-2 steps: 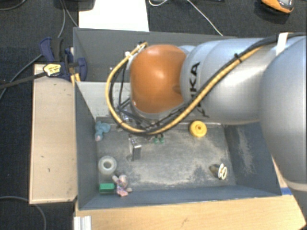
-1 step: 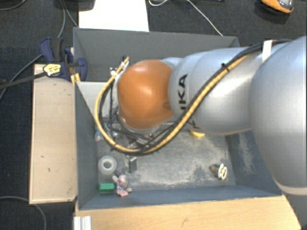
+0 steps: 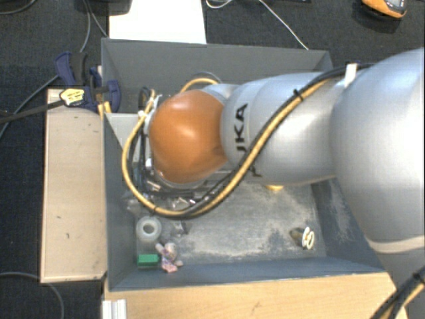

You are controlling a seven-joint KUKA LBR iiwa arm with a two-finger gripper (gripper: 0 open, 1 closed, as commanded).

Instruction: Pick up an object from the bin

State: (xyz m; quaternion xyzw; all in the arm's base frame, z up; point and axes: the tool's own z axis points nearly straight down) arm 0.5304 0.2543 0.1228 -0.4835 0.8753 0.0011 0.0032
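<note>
Grey metal bin (image 3: 265, 226), glossy orange dome (image 3: 186, 137) nr white ring (image 3: 149, 229) — jaws: can't tell.

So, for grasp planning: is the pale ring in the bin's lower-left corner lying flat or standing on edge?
Lying flat: the pale ring shows its round hole facing up toward the camera.

You see matt grey metal bin (image 3: 265, 274), floor scuffed | arm (image 3: 299, 125) glossy silver | orange cover (image 3: 186, 135) smooth | green block (image 3: 147, 260) matt
</note>
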